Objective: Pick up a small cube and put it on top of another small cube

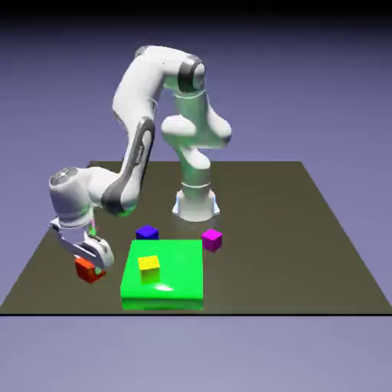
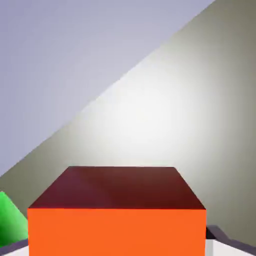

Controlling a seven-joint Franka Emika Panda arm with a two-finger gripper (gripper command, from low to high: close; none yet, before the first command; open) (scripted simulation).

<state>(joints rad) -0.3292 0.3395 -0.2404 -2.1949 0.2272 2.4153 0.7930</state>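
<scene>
The gripper (image 1: 89, 264) is clenched on the red cube (image 2: 117, 220), low at the table's (image 1: 306, 253) near corner on the exterior view's left, just beside the green slab (image 1: 180, 287). Whether the cube sits centred between the tips is hard to tell; an off-centre hold might let it twist or slip on lifting, or clip the slab. No writing or labels appear on the cubes or slab.

Small cube (image 1: 88, 270) plain red-orange; slab (image 1: 172, 283) glossy bright green; yellow cube (image 1: 148, 266) on it; blue cube (image 1: 147, 232); magenta cube (image 1: 212, 240); surface (image 1: 306, 253) dull olive-brown; arm (image 1: 142, 115) white.
</scene>
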